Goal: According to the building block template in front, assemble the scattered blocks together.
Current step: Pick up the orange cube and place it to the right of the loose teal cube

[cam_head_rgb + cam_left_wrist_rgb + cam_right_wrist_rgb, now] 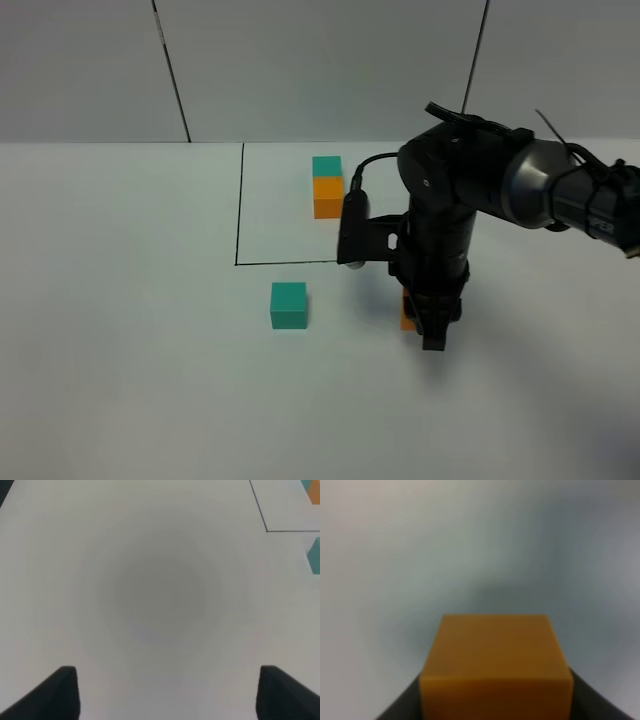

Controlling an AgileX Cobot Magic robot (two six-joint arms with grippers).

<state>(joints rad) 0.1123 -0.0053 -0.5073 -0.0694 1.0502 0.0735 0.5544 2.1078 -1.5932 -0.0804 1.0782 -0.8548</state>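
Note:
The template, a teal cube joined to an orange cube, sits inside a thin black drawn outline at the back. The loose teal cube lies in front of the outline; its edge also shows in the left wrist view. The loose orange cube is to its right, mostly hidden by my right arm. My right gripper points down on it; in the right wrist view the orange cube fills the space between the dark fingers. My left gripper is open over bare table.
The white table meets a pale wall with two dark seams at the back. My right arm's black body stands over the outline's front right part. The left arm is outside the high view.

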